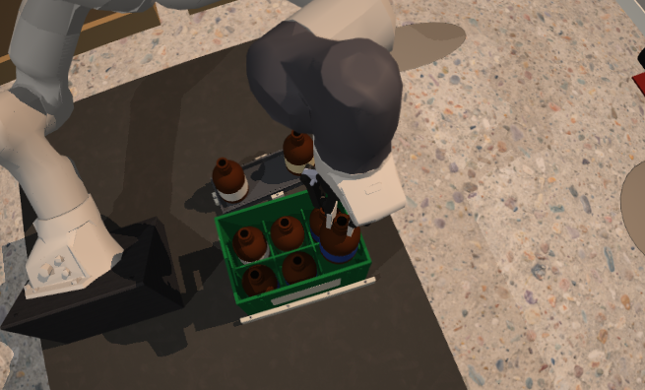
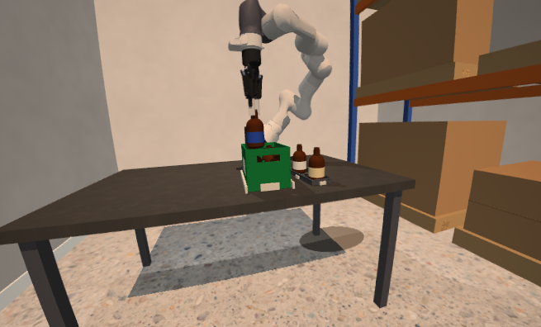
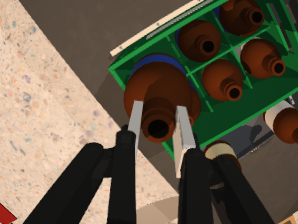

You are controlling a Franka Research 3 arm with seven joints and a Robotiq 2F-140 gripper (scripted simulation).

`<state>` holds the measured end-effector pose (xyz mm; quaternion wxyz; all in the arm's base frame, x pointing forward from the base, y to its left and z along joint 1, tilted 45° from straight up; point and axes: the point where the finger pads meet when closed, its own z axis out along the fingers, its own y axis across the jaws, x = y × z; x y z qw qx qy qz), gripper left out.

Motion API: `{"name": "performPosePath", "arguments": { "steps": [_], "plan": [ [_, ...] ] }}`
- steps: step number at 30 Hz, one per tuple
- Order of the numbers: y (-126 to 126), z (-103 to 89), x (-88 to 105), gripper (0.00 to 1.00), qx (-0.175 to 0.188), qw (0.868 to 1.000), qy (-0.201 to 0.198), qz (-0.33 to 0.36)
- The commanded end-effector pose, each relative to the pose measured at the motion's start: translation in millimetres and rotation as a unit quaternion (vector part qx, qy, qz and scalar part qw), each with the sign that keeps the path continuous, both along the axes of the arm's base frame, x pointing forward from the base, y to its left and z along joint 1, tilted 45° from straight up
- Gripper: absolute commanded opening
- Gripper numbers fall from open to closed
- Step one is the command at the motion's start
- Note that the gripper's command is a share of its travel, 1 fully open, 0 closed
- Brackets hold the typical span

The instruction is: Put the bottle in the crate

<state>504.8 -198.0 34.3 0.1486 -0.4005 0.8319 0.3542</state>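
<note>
The claw [image 1: 340, 222] [image 2: 253, 111] [image 3: 158, 117] grips the neck of a brown, blue-labelled bottle [image 1: 340, 242] [image 2: 254, 134] [image 3: 159, 92], upright above the crate [image 1: 301, 291] [image 2: 267, 175] [image 3: 145, 51], partly hiding another bottle [image 1: 317, 224] [image 3: 195, 107]; its slot is hard to see.
</note>
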Motion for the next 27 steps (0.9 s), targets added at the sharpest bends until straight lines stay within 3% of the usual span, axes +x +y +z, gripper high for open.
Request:
{"name": "performPosePath", "arguments": {
  "steps": [1,27],
  "plan": [
    [2,-1.7,3.6,0.00,-0.003,1.000,-0.007,0.001],
    [18,-17.4,3.4,0.00,-0.003,1.000,-0.007,0.001]
  ]
}}
